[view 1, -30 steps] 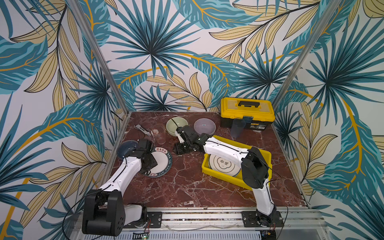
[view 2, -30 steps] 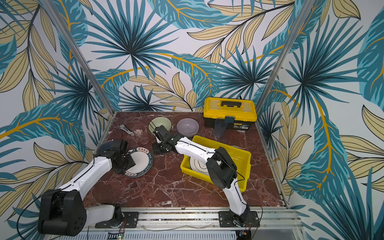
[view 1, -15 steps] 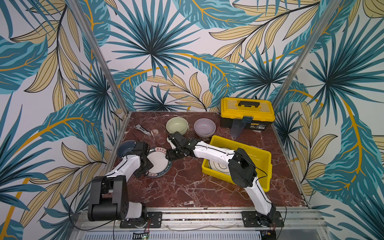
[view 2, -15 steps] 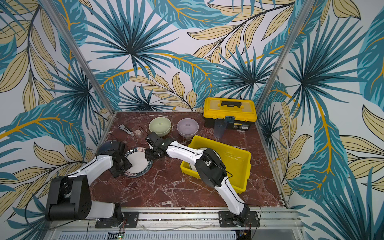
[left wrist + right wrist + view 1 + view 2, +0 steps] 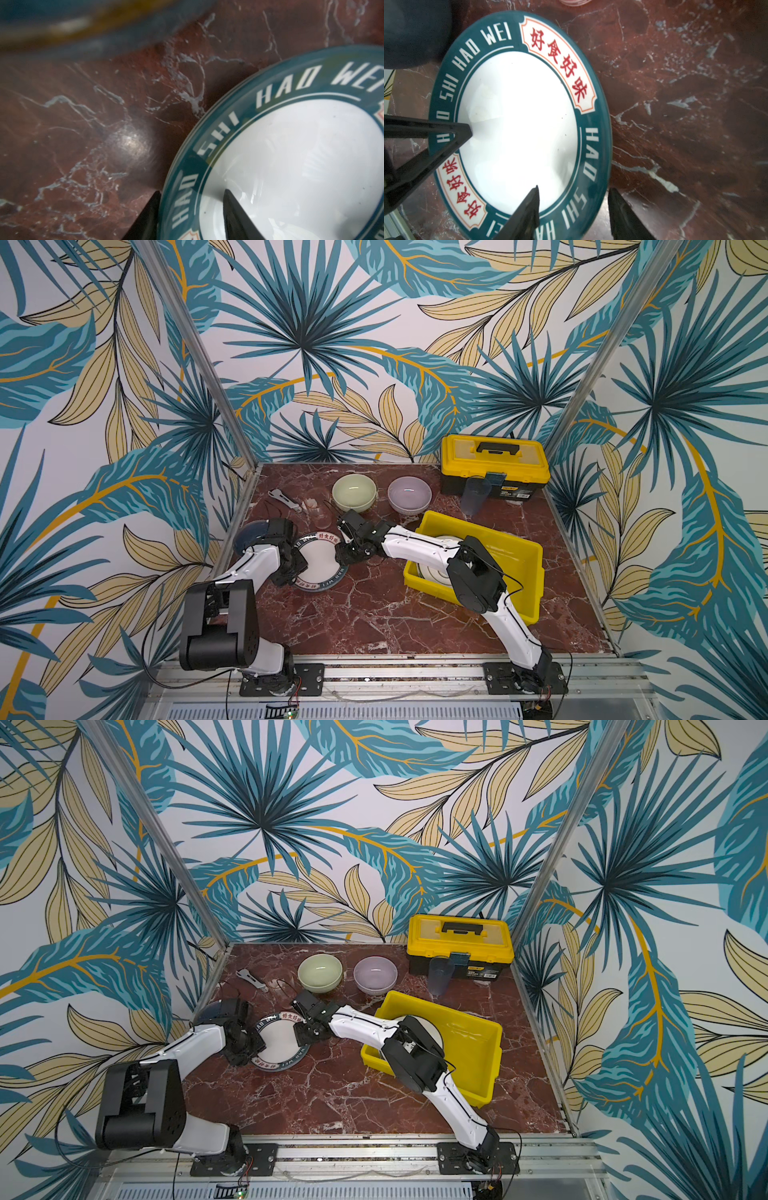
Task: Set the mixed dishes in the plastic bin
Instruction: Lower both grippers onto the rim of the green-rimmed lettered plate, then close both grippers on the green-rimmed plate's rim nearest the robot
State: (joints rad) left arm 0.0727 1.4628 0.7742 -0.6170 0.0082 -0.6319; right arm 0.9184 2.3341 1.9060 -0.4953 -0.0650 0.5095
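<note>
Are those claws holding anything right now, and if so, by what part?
Nothing looks gripped: the left claw and right claw each straddle opposite sides of the rim of the lettered plate, jaws apart.

I count two plates: a white round plate with a dark teal lettered rim [image 5: 319, 568] left of centre, and a white plate [image 5: 430, 574] half hidden in the one shallow yellow plastic bin [image 5: 515, 572]. There are three bowls: a pale green bowl [image 5: 354, 493], a lilac bowl [image 5: 409, 494] and a blue-grey bowl [image 5: 249, 533]. There are two tumblers: a bluish translucent tumbler [image 5: 475, 495] and a faint clear tumbler [image 5: 318, 508]. I also see one yellow-and-black toolbox [image 5: 494, 464] and one grey metal tool [image 5: 284, 500].
</note>
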